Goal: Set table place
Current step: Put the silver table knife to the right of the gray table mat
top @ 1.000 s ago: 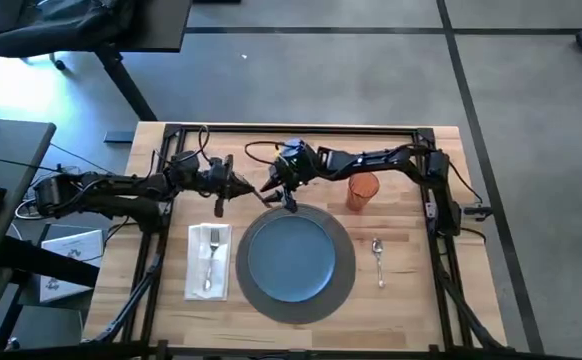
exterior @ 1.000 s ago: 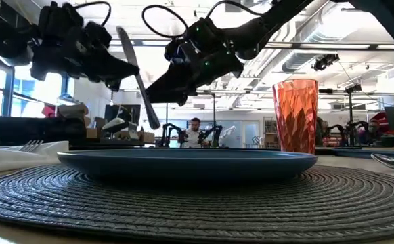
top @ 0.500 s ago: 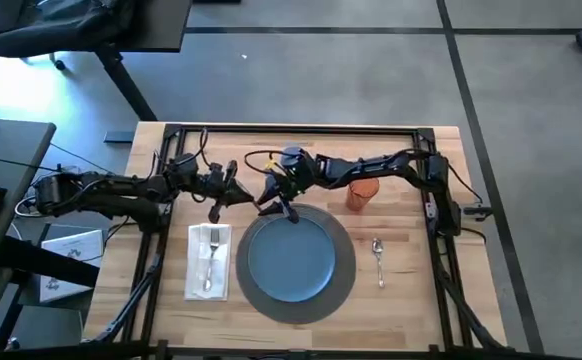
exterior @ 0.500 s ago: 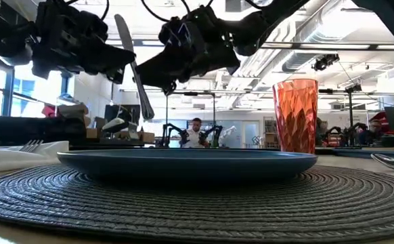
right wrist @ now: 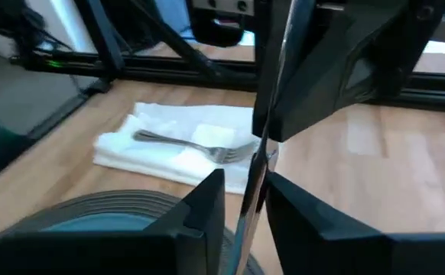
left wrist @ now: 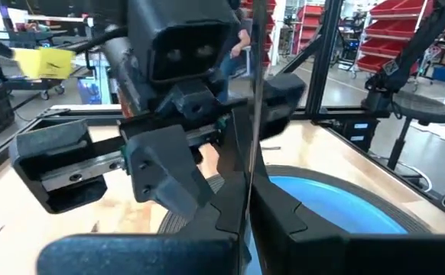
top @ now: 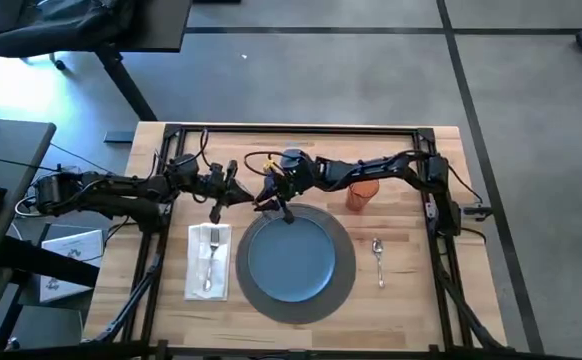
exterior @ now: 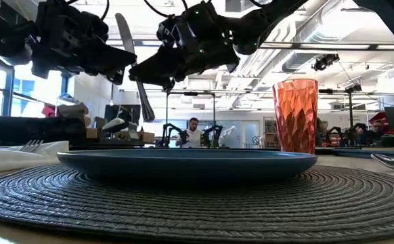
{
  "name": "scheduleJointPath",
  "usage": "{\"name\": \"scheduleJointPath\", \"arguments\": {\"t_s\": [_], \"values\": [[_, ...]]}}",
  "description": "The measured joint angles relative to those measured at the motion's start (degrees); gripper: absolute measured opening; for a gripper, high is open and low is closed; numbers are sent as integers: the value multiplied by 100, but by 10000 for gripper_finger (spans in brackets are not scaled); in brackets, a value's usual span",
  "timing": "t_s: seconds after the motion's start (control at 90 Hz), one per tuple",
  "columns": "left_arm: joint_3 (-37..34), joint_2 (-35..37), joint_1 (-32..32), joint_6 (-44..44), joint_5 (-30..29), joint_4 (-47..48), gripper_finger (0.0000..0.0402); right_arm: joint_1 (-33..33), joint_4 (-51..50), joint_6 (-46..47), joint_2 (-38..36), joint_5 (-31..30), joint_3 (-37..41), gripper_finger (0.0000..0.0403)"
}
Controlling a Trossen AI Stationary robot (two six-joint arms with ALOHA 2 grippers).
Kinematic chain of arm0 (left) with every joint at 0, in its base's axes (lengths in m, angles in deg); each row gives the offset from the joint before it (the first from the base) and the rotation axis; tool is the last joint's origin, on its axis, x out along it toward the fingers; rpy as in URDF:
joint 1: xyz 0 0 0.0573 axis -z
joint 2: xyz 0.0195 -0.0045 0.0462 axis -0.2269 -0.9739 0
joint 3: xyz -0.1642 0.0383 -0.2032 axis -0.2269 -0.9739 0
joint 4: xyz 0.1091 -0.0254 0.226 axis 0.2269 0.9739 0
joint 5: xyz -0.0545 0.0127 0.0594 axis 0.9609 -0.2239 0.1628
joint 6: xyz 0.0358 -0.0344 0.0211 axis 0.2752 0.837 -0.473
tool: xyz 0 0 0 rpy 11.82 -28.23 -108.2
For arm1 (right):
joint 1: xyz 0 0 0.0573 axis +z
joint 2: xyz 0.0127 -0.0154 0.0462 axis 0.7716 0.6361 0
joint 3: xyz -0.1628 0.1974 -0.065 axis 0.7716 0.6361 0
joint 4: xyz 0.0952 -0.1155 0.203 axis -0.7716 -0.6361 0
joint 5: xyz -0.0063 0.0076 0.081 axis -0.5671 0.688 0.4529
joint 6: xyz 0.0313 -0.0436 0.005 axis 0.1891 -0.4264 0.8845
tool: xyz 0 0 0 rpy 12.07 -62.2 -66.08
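Observation:
A silver knife [exterior: 135,74] hangs in the air beyond the far left of the blue plate [top: 291,255], which lies on the round dark woven placemat [top: 347,287] on the wooden table [top: 411,300]. My left gripper [top: 233,194] reaches in from the left and is shut on the knife. My right gripper [top: 268,200] comes from the right. It is open, with one finger on each side of the knife [right wrist: 251,200]. My left gripper pinches the knife about midway along its length [left wrist: 251,200] between its two fingers. The fingers come roughly level from the table's left and lie across it. The knife stands nearly upright, slightly tilted, clear of the table. My right gripper's fingers flank the knife; I cannot tell whether they touch it.
A white napkin [top: 209,262] with a fork [right wrist: 196,147] on it lies left of the placemat. A spoon [top: 378,258] lies to its right. An orange tumbler [top: 362,190] stands at the far right, close under my right arm. Black frame rails edge the table.
My right gripper has moved toward the table's left and a little up, closing in on the knife until its fingers stand around it. My left gripper has shifted slightly up and left with the knife, which stays nearly upright.

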Motion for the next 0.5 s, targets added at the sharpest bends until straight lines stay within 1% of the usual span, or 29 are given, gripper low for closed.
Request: {"name": "scheduleJointPath", "arguments": {"t_s": [0.111, 0.156, 0.3, 0.433, 0.5], "values": [[0, -1, -2, 20, -46, 13, 0, 4, -112, -1, 0, -272, 0, 20], [0, -2, -2, 20, -117, 51, 0, 1, -174, 7, -1, -362, -1, 11], [0, -7, -4, 35, -458, 174, 1, 11, -426, 135, -38, -865, -4, 11], [0, -4, -2, 48, -701, 204, 2, 38, -702, 222, -165, -1191, -7, 6], [0, -3, 0, 58, -829, 247, 9, 66, -880, 338, -219, -1315, -7, 4]]}}
